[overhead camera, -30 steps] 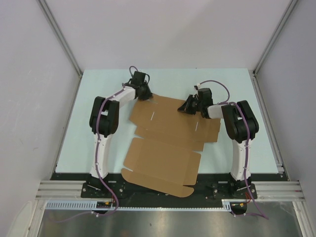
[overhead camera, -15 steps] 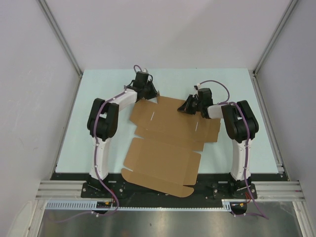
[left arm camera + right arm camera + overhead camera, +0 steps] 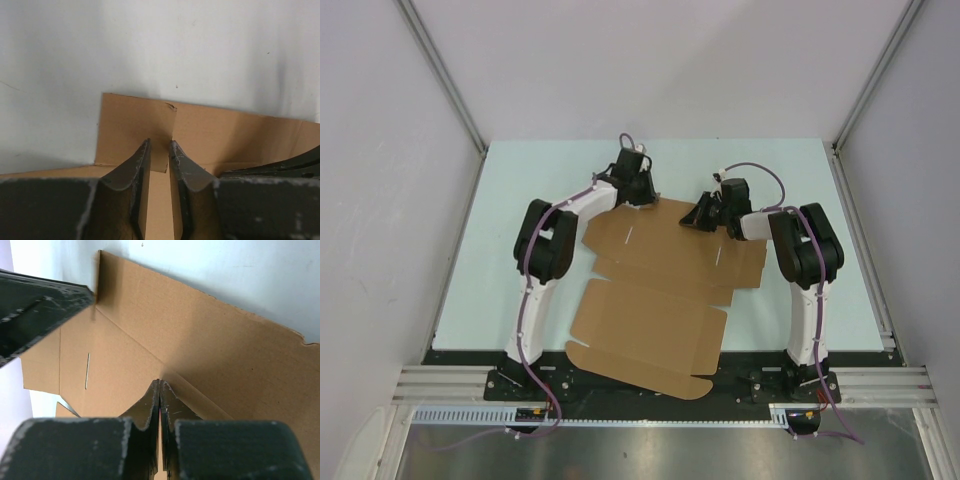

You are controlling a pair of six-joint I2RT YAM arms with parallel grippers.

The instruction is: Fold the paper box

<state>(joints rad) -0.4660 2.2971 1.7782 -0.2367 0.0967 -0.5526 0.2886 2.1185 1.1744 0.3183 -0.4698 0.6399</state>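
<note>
Noting pale green worktop (image 3: 770, 170) between grey walls (image 3: 380, 150). The paper box (image 3: 650, 320) lies flat mid-worktop, overhanging the near edge. I see the left gripper (image 3: 642, 197) with jaws narrowly apart at the box's far edge, and the right gripper (image 3: 690, 222) closed, tips touching cardboard. Worktop shows bare along both side edges.

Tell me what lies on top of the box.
Only the two tools sit over the box, at its far part: the right tool, shut, tips at a crease; the left tool, slightly open, near the far edge. The cardboard beneath them is hidden.

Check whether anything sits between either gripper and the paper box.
Nothing visible does. The left gripper hangs over the far left corner of the paper box, jaws slightly apart; the right gripper, jaws shut, is at its far flap.
</note>
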